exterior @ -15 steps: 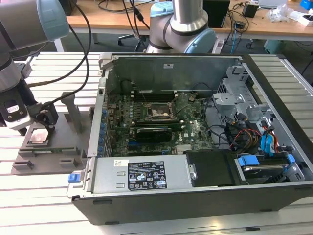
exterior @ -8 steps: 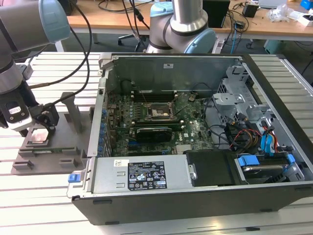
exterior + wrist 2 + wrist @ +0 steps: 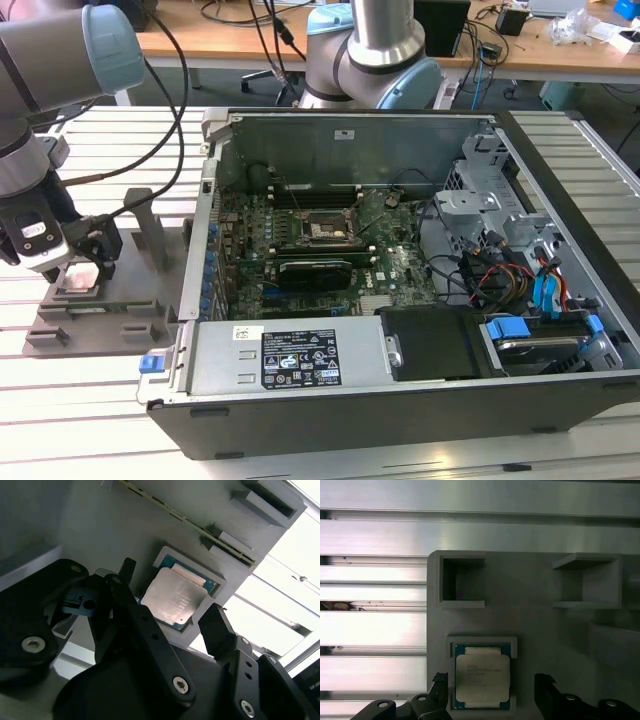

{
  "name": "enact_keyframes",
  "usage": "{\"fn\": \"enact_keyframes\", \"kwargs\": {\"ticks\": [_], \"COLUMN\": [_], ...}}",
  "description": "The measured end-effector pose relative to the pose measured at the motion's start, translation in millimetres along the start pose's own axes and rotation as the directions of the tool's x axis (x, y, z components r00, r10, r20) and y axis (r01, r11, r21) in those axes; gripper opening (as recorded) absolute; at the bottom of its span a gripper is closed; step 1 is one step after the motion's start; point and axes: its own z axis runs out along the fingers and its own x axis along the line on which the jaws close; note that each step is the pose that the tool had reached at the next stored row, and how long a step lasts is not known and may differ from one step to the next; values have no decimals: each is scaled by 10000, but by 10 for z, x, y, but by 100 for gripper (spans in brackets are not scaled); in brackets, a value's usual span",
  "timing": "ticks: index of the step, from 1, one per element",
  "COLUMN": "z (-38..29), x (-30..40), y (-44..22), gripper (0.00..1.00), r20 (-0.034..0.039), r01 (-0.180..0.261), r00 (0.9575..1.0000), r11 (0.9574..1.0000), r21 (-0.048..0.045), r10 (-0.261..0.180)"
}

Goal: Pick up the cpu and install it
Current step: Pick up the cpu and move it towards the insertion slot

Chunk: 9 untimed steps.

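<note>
Plainly spread, the gripper [image 3: 491, 694] straddles the cpu [image 3: 482, 676] in the grey tray [image 3: 545, 625], a gap left at both side edges

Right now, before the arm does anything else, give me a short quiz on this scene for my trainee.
1. True or false: the cpu lies in a recess of the grey tray.
2. Fill in: in the exterior view, the tray stands to that view's ____ of the open computer case.
3. Choose one. The pincer is: A) shut on the cpu; B) open, with one finger on each side of the cpu; C) down inside the case.

Key: 1 true; 2 left; 3 B.
</note>
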Motion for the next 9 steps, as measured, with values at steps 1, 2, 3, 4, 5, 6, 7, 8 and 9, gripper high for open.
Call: {"fn": "enact_keyframes", "kwargs": {"ticks": [1,2,3,4,5,6,7,8,9], "z": [10,16,24,29,34,43,48,54,61], "x": [2,3,4,5,6,9,11,14,20], "y": [0,0,1,1,1,1,1,2,3], "gripper": [78,78,78,78,78,78,78,78,78], "r20": [2,1,1,1,1,1,0,1,3], "r01": [0,1,0,0,0,0,0,-1,-1], "r00": [10000,10000,10000,10000,10000,10000,10000,10000,10000], "r11": [10000,10000,10000,10000,10000,10000,10000,10000,10000], "r21": [-1,-1,0,-1,-1,-1,0,0,-1], "r10": [0,-1,0,0,0,0,0,1,1]}}
